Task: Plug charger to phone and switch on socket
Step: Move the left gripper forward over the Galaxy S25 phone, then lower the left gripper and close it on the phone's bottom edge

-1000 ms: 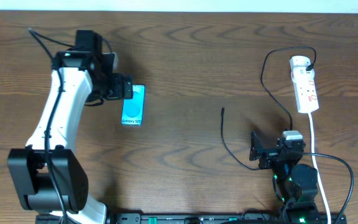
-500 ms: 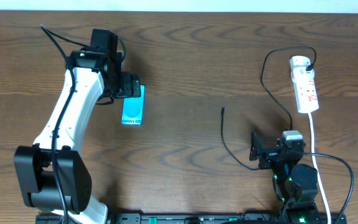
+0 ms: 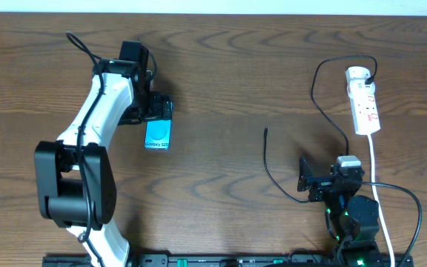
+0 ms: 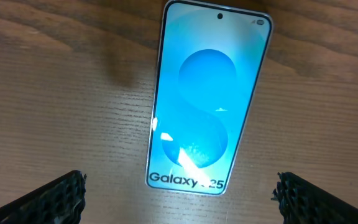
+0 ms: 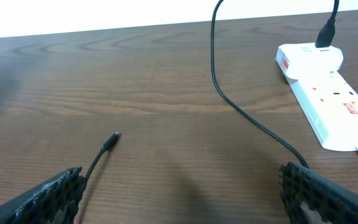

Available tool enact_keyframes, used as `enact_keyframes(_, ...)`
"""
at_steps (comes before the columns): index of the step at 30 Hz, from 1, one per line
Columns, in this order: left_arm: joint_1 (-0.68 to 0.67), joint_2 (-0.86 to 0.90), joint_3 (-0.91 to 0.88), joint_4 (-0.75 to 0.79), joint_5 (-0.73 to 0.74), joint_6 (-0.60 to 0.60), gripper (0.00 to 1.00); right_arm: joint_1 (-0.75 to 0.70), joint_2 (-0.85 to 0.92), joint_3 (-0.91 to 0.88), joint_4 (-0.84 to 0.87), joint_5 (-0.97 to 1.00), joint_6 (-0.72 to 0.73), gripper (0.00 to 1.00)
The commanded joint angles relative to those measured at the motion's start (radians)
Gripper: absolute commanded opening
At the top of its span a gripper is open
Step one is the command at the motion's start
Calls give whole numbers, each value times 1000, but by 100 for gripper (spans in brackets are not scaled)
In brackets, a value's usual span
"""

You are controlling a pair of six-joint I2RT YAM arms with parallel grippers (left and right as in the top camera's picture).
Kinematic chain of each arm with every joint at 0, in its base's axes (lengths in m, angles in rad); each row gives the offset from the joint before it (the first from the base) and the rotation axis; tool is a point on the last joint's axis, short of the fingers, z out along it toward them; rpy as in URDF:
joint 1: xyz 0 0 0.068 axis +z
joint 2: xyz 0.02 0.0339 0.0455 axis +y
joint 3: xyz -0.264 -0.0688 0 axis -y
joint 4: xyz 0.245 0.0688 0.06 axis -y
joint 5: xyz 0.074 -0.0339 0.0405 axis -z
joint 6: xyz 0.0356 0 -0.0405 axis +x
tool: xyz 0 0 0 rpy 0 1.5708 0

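Left arm (image 3: 95, 119) over phone (image 4: 207, 99), jaws apart; right arm (image 3: 343, 185), near charger (image 5: 107, 144), likewise. Judged best: straddle phone's long edges squarely, lower level, then close gently.

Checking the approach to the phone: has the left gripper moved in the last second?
Yes. Seen from overhead, the left gripper shifted right, from beside the phone's top-left corner to over its top end; the phone stayed put.

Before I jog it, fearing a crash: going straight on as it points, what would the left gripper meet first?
Probably the flat rectangular teal-screened smartphone, centred ahead of the open left gripper; depth unclear.
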Motion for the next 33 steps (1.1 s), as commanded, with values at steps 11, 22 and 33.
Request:
enact_keyframes(11,-40,45,22,18,-6,3,98,-1,-4,-1,-5,8,8,99)
enact_keyframes(22,-43,45,21,26,-22,3,98,-1,-4,-1,-5,8,8,99)
enact_keyframes(33,-43,53,-9,57,-22,6,98,-1,-4,-1,-5,8,8,99)
